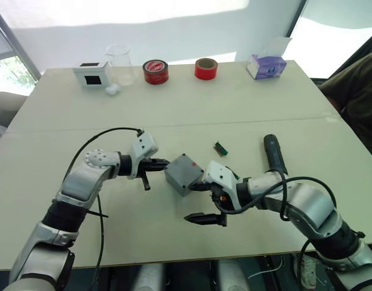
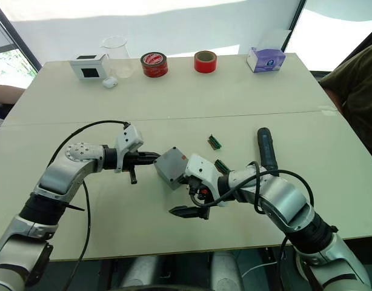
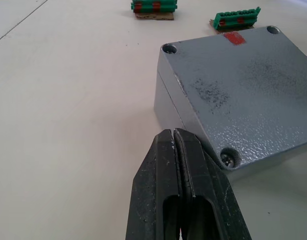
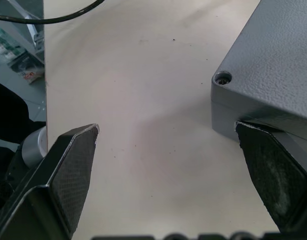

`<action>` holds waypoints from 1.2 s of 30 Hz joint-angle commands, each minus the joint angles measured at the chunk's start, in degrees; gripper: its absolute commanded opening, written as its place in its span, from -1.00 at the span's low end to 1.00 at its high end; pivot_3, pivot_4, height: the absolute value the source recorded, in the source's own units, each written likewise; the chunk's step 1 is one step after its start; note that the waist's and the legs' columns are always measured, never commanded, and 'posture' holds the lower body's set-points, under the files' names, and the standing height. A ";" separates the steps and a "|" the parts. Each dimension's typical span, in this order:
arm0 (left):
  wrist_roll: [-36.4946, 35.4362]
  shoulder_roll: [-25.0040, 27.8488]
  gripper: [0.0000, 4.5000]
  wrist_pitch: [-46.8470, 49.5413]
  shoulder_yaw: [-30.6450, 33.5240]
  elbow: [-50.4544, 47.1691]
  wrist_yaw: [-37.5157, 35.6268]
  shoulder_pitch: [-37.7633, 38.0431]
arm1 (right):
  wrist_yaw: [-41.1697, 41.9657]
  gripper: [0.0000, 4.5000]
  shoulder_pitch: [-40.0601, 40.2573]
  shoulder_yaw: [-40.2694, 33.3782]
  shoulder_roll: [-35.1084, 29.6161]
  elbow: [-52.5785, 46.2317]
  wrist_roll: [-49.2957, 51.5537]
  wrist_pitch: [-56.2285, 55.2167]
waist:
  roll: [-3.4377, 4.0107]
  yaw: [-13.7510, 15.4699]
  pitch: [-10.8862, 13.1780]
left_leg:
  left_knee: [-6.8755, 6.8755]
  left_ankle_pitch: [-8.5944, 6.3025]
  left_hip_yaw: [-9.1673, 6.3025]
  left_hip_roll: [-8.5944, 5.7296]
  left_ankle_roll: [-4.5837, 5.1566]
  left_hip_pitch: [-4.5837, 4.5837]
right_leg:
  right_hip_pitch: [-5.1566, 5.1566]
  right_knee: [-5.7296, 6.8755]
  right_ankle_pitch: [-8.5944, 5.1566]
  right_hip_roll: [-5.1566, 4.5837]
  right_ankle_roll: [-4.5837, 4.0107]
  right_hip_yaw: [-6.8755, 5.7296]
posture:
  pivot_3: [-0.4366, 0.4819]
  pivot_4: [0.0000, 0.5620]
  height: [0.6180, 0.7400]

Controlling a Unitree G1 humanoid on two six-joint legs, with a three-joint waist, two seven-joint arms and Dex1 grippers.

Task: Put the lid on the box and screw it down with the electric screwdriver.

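Grey and speckled, the small square lid is seen seated on the deeper grey box, which rests near the middle of the pale table between the two grippers. A screw head is visible in one corner hole; the other holes are too dark to judge. The left gripper is pressed together at the box's edge, just beside a corner. The right gripper is spread wide, one pad touching the box's lower wall. The long black cylindrical electric screwdriver lies untouched beyond the right arm, its tip hidden. Two small green connector strips lie nearby, one cut off.
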 commanded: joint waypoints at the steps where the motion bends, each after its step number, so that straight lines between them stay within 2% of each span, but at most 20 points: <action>1: 1.62 3.91 -1.00 -1.52 1.94 0.60 -0.91 1.41 | 1.93 0.99 0.14 -7.59 -3.87 -3.09 3.21 0.33 | 0.00 -0.05 0.00 | 0.03 -0.03 0.00 0.00 0.04 0.00 | 0.01 0.00 0.00 0.00 0.00 0.00 | -0.05 -0.47 1.00; 6: -0.14 6.42 -1.00 1.08 2.74 -4.14 -2.37 5.87 | 3.29 0.99 2.24 -9.77 -6.31 -3.40 4.10 -0.69 | 0.00 -0.02 0.00 | 0.03 -0.06 -0.01 0.02 0.09 0.01 | 0.03 0.00 0.00 0.00 0.00 0.00 | -0.05 -0.47 1.00; 11: -1.56 5.63 -1.00 4.04 2.39 -9.20 -1.80 8.58 | 1.79 0.99 0.36 -6.63 -5.24 2.00 -1.65 -5.23 | 0.00 0.06 0.00 | 0.08 -0.07 0.01 0.02 0.11 0.01 | 0.04 0.03 0.00 -0.03 0.00 0.01 | -0.05 -0.47 1.00; 16: -1.45 3.51 -1.00 4.90 1.54 -10.04 -0.64 7.81 | 1.83 0.99 -0.94 -1.84 -3.23 6.78 -6.92 -9.64 | 0.00 -0.05 0.00 | 0.10 -0.07 0.02 0.02 0.10 0.01 | 0.04 0.04 0.00 -0.02 0.00 0.01 | -0.05 -0.47 1.00; 21: -0.02 -0.03 -1.00 2.97 0.96 -8.18 1.33 5.41 | 3.69 0.99 0.43 1.29 -2.02 7.13 -8.22 -11.18 | 0.00 0.08 0.00 | 0.12 -0.06 0.02 0.01 0.10 0.01 | 0.05 0.04 0.00 -0.03 0.00 0.01 | -0.05 -0.47 1.00; 36: 0.32 -0.70 -1.00 3.04 0.76 -6.21 0.63 3.51 | 1.79 0.99 2.70 -0.63 0.25 3.45 -6.82 -7.92 | 0.00 -0.01 0.00 | 0.12 -0.06 0.00 0.01 0.10 0.01 | 0.05 0.05 0.00 -0.01 0.00 0.01 | -0.05 -0.47 1.00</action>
